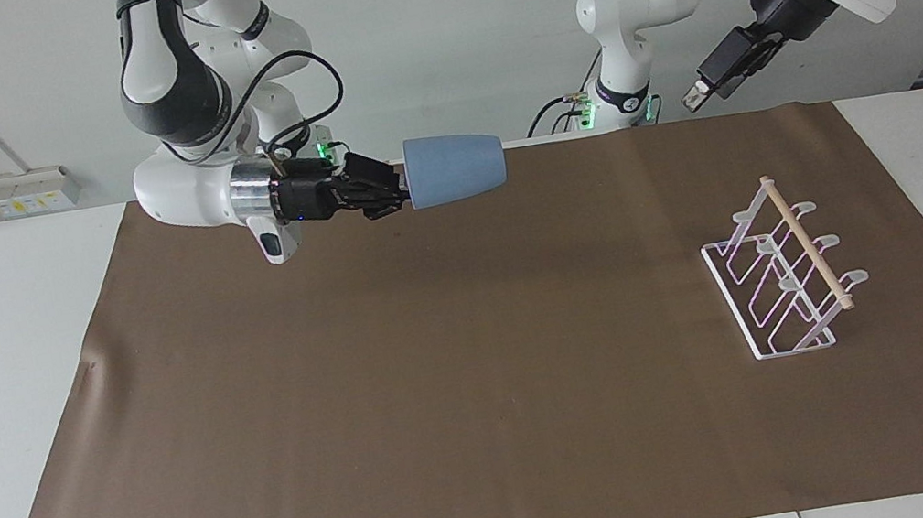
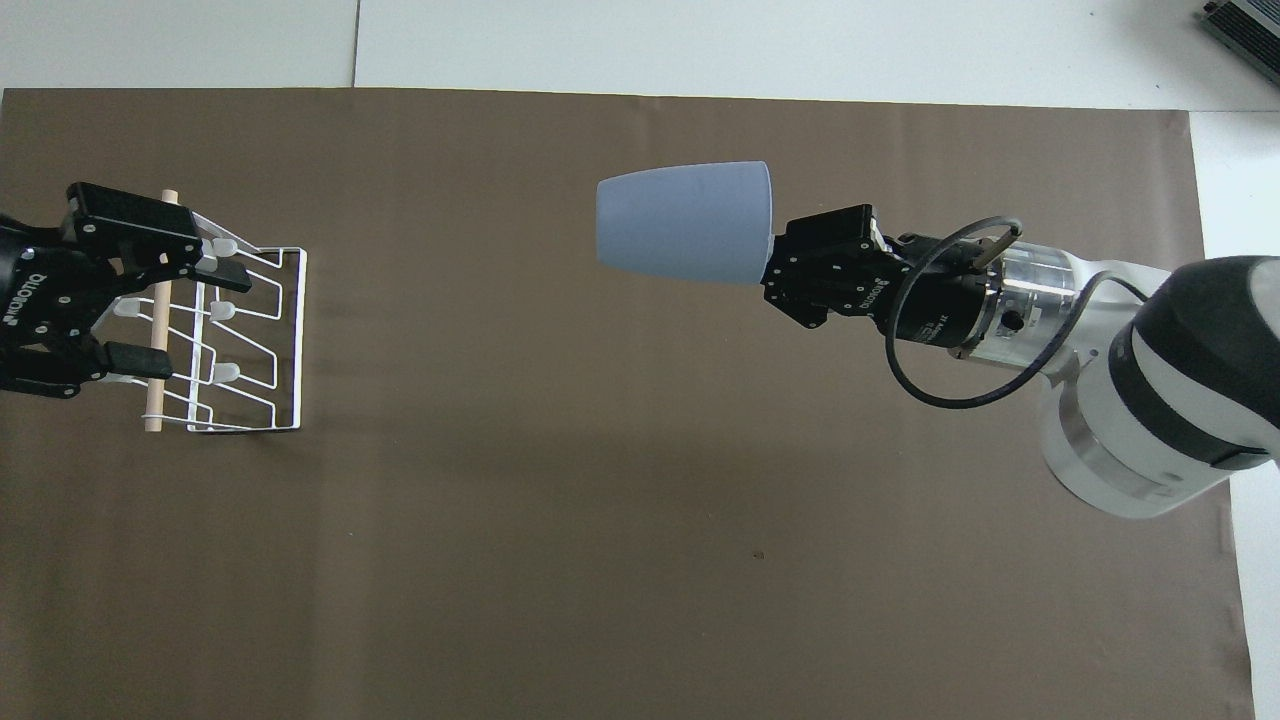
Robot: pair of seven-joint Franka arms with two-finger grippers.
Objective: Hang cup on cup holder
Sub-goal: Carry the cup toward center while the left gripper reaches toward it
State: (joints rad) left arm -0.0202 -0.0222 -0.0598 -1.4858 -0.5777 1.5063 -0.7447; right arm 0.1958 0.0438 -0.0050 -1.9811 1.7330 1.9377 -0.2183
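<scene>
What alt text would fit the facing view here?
The right hand holds a light blue cup sideways in the air above the brown mat. The white wire cup holder stands empty toward the left arm's end, with the open left hand raised above the table.

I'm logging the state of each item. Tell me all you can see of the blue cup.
The cup is light blue, matte, plastic-looking, handleless, tapering to a narrower base. It lies sideways in the air above the brown mat, base pointing toward the left arm's end. The right gripper is shut on its rim; nothing else touches it.
</scene>
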